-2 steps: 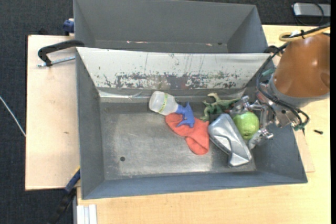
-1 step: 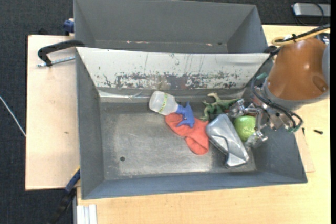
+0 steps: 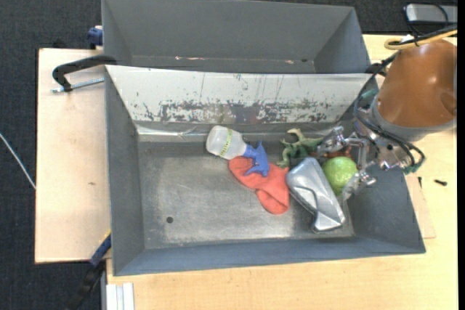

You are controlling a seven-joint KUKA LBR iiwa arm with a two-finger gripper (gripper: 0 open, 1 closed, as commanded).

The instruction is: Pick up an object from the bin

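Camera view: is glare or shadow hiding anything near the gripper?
In the camera view, glare whitens the crumpled silver pouch beside the gripper; the bin's back wall is brightly lit; the green ball at the gripper is plainly readable.

green ball (image 3: 338, 172) | round | right end of bin (image 3: 218, 243) floor

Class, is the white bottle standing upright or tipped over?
Tipped over: the white bottle lies lengthwise on the floor of the bin, beside the blue toy.

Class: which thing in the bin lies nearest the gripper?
The round green ball at the right of the bin, directly at the gripper; the silver pouch, red cloth, blue toy and white bottle lie farther left.
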